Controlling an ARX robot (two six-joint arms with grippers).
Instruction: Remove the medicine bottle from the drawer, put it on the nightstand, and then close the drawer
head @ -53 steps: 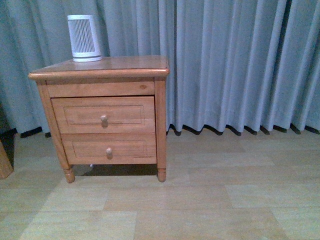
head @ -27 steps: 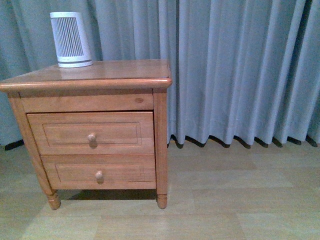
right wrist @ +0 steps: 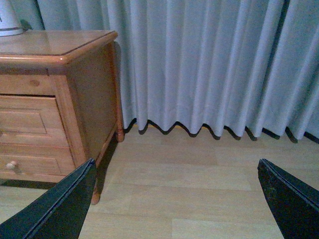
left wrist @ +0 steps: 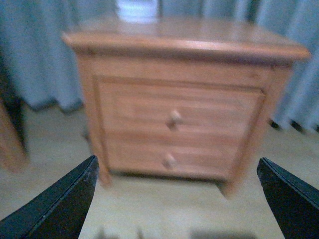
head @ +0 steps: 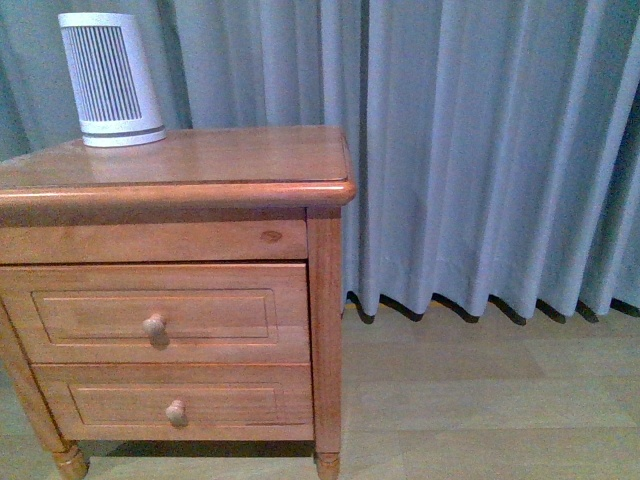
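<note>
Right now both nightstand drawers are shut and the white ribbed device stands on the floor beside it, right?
No: the white ribbed device stands on the nightstand top, as the front view shows. The taller drawer and the shorter drawer are shut.

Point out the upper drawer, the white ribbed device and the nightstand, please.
upper drawer [head: 153, 324]: front view, on its round knob.
white ribbed device [head: 108, 75]: front view, on its ribbed face.
nightstand [head: 220, 160]: front view, on its bare top.

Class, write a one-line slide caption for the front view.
Nightstand, upper drawer and lower drawer shut, white ribbed device on top, curtain behind.
</note>
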